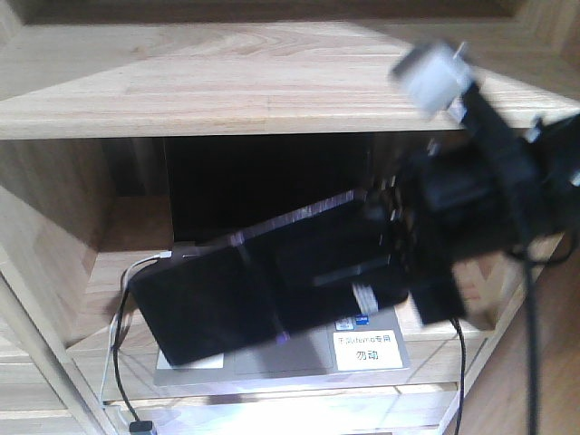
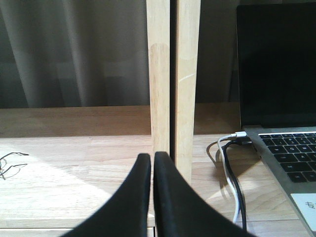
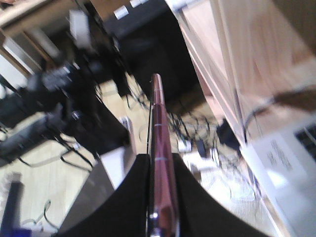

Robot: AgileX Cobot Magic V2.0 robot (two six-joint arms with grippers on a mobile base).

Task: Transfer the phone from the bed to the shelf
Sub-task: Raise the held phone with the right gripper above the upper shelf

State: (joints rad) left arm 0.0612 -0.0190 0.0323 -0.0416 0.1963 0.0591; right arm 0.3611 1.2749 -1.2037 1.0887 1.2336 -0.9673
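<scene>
Well, the phone (image 1: 263, 294) is in the air at the lower opening of the shelf (image 1: 227, 100). It is a wide, flat, glossy black slab with a seam across its middle, tilted so its left end hangs lower. It hovers over the keyboard half of a silver laptop (image 1: 272, 361); whether the two touch I cannot tell. A small white striped sticker (image 1: 362, 297) sits near the held end.

The right gripper (image 3: 159, 160) has its two black fingers (image 3: 123, 207) clamped on the phone's flat faces. From that wrist the phone shows edge-on, as a thin, shiny strip of pinkish metal. The left gripper (image 2: 152, 157) holds nothing — its smooth, curved black fingers are closed together, low in front of two pale wooden uprights (image 2: 160, 74).

The shelf boards are thick, pale wood with visible grain, sunlit in patches. The laptop stands open with a black screen and a white label (image 1: 367, 349) on its palm rest. White and black cables (image 2: 229, 168) loop across the board by the laptop's left side. A grey curtain (image 2: 74, 49) hangs behind the shelving. The right wrist view is blurred — light flooring and a tangle of dark cords.
</scene>
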